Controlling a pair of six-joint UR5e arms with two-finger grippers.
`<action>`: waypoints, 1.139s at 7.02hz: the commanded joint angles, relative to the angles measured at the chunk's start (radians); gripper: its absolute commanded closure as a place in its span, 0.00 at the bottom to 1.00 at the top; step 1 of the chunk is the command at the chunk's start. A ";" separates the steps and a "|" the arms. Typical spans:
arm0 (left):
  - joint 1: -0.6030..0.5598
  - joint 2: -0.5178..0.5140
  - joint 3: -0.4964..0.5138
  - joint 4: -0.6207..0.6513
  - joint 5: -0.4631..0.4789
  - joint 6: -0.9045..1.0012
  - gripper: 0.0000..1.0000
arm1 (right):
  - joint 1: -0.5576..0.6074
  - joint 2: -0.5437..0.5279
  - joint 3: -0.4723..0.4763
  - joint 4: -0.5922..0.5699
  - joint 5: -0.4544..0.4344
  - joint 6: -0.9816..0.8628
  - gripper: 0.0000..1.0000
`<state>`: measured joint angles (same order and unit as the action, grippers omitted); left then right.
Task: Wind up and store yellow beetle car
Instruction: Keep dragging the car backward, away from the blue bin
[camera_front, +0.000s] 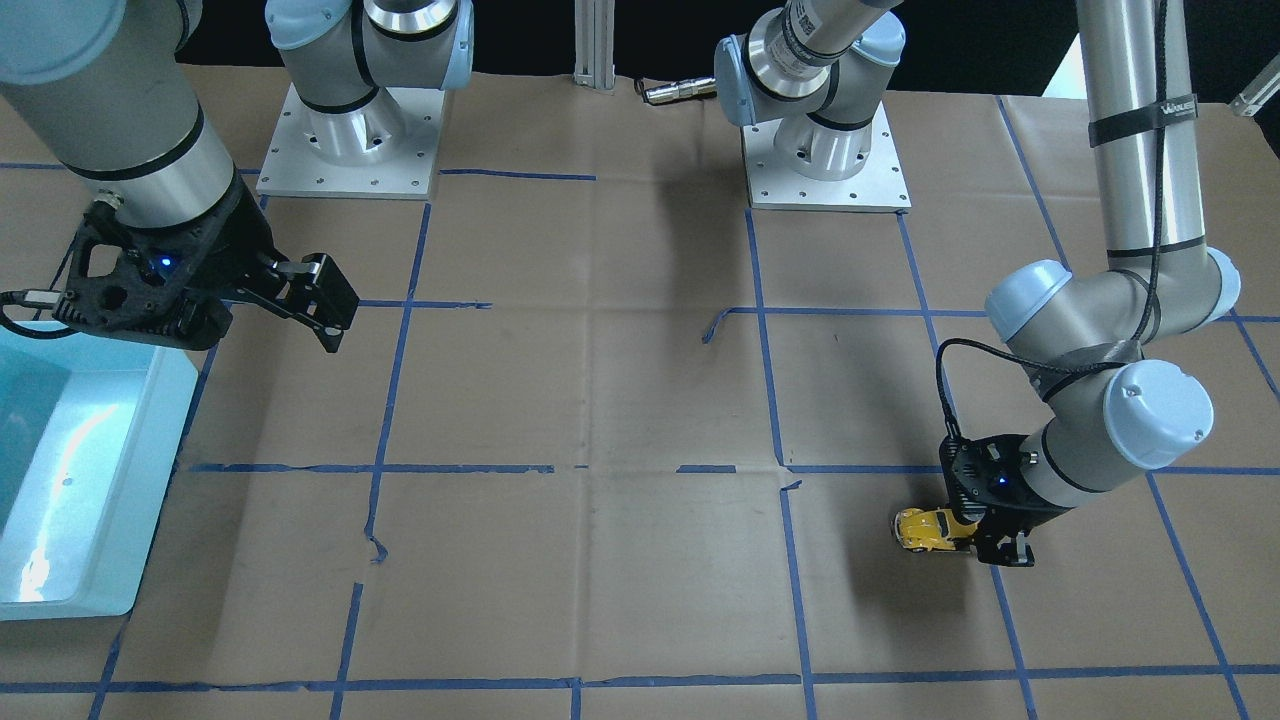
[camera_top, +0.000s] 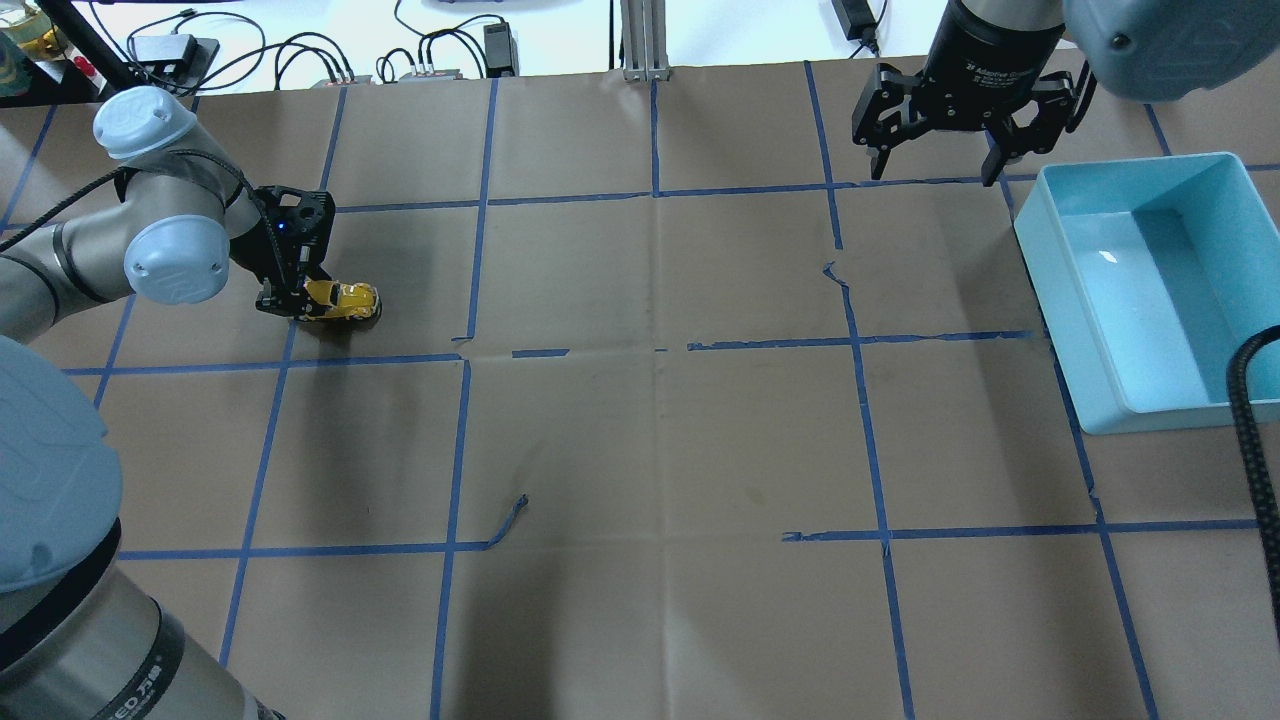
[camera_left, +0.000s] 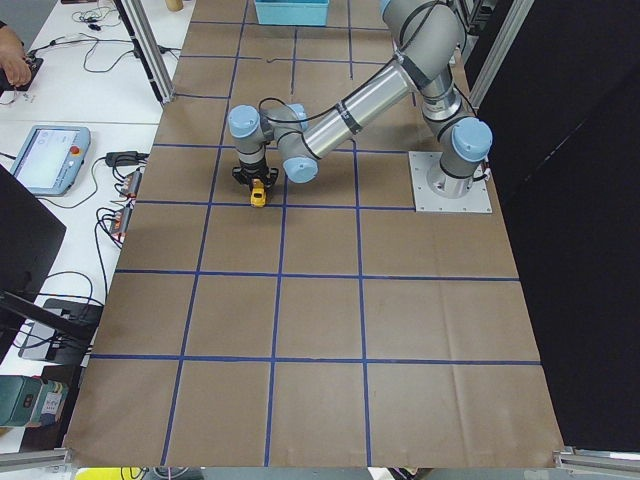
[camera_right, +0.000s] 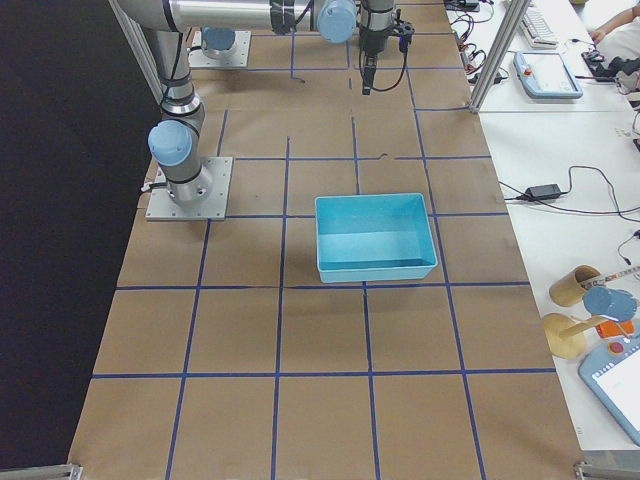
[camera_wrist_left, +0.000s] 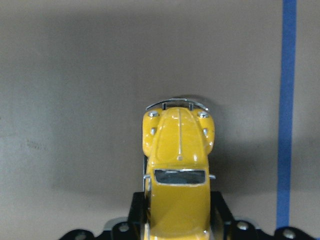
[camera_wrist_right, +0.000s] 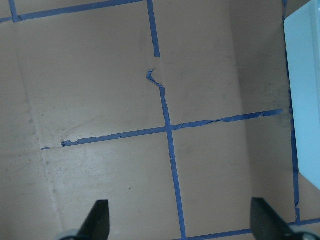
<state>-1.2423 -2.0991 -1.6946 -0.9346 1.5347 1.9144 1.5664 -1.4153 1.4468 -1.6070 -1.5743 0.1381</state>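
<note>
Found yellow beetle car (camera_wrist_left: 177, 170) standing on the paper-covered table (camera_top: 650, 450) at its left end, tail clamped in left gripper (camera_top: 283, 300). Advise dragging straight backward, wheels pressed down, grip square. Noted right gripper (camera_top: 935, 172) spread wide by teal bin (camera_top: 1130, 405); cannot see rear wheels, cut off in wrist view

Low left fingers (camera_wrist_left: 137, 212) clamped; right fingers (camera_wrist_right: 99, 220) spread apart.
</note>
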 joint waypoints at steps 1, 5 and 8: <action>0.009 -0.001 0.001 0.000 0.001 0.008 1.00 | 0.001 0.001 0.000 -0.001 -0.001 0.000 0.00; 0.018 -0.001 0.007 0.000 0.002 0.040 1.00 | 0.001 -0.001 -0.003 -0.001 0.000 0.008 0.00; 0.020 -0.001 0.010 0.000 0.004 0.043 1.00 | 0.001 -0.001 -0.002 -0.002 0.002 0.012 0.00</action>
<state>-1.2231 -2.1001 -1.6856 -0.9342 1.5384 1.9566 1.5677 -1.4163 1.4444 -1.6076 -1.5729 0.1483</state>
